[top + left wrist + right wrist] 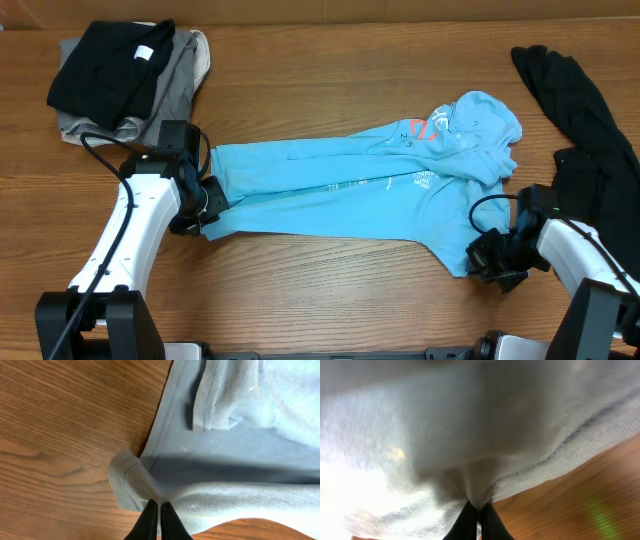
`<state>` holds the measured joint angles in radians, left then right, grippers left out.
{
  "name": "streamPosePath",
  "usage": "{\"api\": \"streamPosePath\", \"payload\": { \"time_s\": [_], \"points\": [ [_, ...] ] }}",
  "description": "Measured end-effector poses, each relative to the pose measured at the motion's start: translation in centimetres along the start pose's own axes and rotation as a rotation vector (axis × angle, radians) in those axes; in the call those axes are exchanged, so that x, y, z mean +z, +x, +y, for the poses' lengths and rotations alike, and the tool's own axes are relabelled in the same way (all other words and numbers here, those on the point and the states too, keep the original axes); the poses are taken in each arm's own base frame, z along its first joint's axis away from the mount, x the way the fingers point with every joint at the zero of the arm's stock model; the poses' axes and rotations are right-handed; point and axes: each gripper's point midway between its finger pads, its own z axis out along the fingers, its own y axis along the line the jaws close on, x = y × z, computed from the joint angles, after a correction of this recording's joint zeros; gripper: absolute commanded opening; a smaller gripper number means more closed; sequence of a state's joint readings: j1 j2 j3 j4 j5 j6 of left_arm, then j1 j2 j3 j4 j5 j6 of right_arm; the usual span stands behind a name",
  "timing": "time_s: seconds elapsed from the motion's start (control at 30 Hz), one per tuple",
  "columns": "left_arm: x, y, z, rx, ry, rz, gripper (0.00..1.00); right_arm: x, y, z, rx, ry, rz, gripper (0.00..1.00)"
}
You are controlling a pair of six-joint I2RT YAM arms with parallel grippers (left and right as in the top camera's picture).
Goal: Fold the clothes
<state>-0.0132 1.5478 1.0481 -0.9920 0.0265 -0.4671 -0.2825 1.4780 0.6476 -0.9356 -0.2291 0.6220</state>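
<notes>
no legible text, white print (424, 179) on light blue T-shirt (300, 195) unreadable

Wooden table (330, 60): blue T-shirt (330, 195), black-grey pile (110, 70), dark cloth (570, 90), maybe two.

Light blue white-printed T-shirt (340, 190), folded lengthwise, flat, mid-table.

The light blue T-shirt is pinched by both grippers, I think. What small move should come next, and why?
Probably lift both grippers slightly, together. The left gripper is shut on the T-shirt at its hem, and the right gripper on its edge at the other end, while the cloth's left end is already raised off the table. Raising both should free that edge for folding.
</notes>
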Motion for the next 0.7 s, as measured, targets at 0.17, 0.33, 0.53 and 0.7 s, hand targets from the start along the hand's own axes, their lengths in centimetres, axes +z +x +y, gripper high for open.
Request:
{"api": "streamPosePath", "payload": {
  "time_s": [0.17,0.33,0.53,0.7],
  "points": [
    [0.0,0.8,0.2,0.002,-0.004,0.033,0.04,-2.2,-1.2,-0.8,0.030,0.011,-0.016,0.04],
    [-0.2,2.5,-0.7,0.021,0.056,0.114,0.04,-8.0,-1.8,-0.1,-0.011,-0.006,-0.049,0.04],
    [-0.8,5.5,-0.8,0.054,0.090,0.249,0.04,-14.1,-1.6,0.8,-0.108,-0.009,-0.106,0.04],
    [-1.1,6.7,-0.5,0.069,0.085,0.301,0.04,-15.9,-1.8,1.2,-0.167,-0.013,-0.141,0.04]
  ]
}}
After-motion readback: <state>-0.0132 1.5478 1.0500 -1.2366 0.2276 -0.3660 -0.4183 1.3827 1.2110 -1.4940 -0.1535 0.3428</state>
